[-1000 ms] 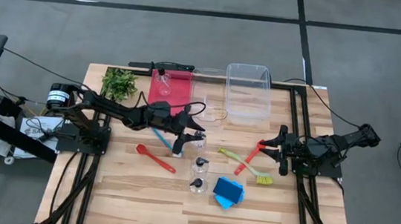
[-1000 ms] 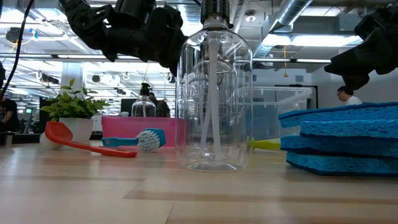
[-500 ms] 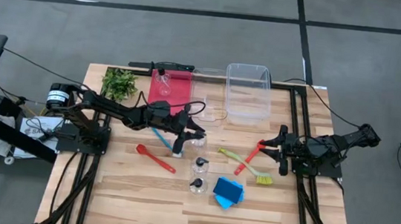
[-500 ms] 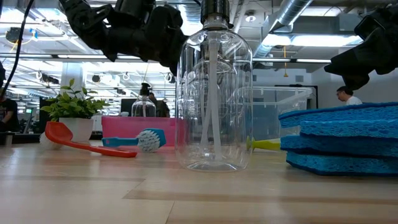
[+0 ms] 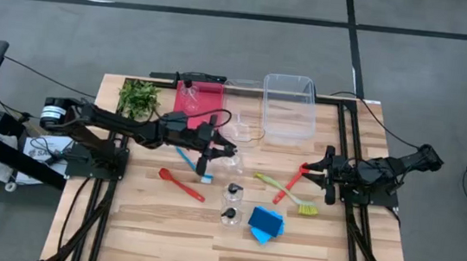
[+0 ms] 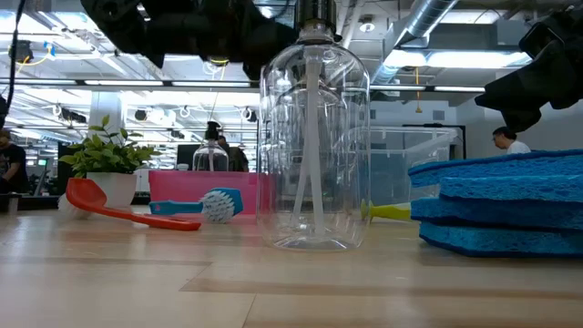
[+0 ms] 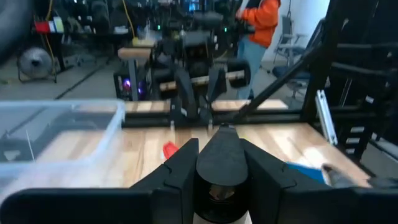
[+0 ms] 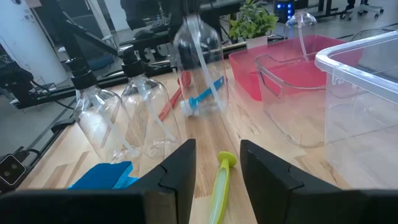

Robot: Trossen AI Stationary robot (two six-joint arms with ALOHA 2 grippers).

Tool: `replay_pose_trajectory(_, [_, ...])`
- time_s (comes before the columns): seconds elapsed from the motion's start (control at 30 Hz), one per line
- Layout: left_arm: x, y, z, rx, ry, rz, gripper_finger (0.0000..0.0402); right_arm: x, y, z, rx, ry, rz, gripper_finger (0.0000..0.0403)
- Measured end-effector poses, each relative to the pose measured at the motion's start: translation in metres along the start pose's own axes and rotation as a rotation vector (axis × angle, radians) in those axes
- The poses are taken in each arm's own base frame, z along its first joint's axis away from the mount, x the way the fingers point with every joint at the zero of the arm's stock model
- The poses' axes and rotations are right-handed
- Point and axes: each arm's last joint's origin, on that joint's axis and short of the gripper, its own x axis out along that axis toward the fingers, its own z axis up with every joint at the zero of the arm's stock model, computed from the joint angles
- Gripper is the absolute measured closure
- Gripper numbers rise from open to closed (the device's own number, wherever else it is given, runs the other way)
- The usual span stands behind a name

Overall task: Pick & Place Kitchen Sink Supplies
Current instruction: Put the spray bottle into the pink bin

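Observation:
My left gripper (image 5: 224,150) reaches level over the table's middle and is shut on the black cap of a small clear bottle (image 8: 199,62). Two more clear bottles (image 5: 231,201) stand near the front, beside the blue sponges (image 5: 265,223). A blue brush (image 5: 191,163) and a red spatula (image 5: 180,184) lie below the left arm. A yellow-green brush (image 5: 288,194) and a red utensil (image 5: 293,180) lie in front of my right gripper (image 5: 311,173). That gripper is open and holds nothing. My left gripper pinches the bottle's black cap (image 7: 217,158) between its two fingers, one on each side. The fingers come level from the table's left side. The clear body hangs below them, slightly tilted and just above the table.
A red bin (image 5: 200,103) with another bottle (image 5: 190,91) in it stands at the far edge. Beside it are a small clear bin (image 5: 243,123) and a larger clear bin (image 5: 288,108). A green plant (image 5: 139,97) stands far left. A person shows beyond the table.
My left gripper has risen.

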Motion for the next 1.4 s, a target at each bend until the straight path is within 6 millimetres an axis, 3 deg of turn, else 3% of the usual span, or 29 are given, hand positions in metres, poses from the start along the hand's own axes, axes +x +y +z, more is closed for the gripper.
replay_pose_trajectory(0.5, [-0.031, -0.001, 0.044, 0.094, -0.126, 0.111, 0.0302, 0.000, 0.000, 0.000, 0.000, 0.000, 0.000, 0.0284])
replay_pose_trajectory(0.87, [-0.068, 0.004, 0.079, 0.077, -0.222, 0.517, 0.0302, 0.000, 0.000, 0.000, 0.000, 0.000, 0.000, 0.0284])
replay_pose_trajectory(1.17, [-0.082, 0.016, 0.072, 0.057, -0.074, 0.898, 0.0302, 0.000, 0.000, 0.000, 0.000, 0.000, 0.000, 0.0284])
replay_pose_trajectory(1.4, [-0.074, 0.040, 0.054, -0.012, -0.031, 1.003, 0.0302, 0.000, 0.000, 0.000, 0.000, 0.000, 0.000, 0.0284])
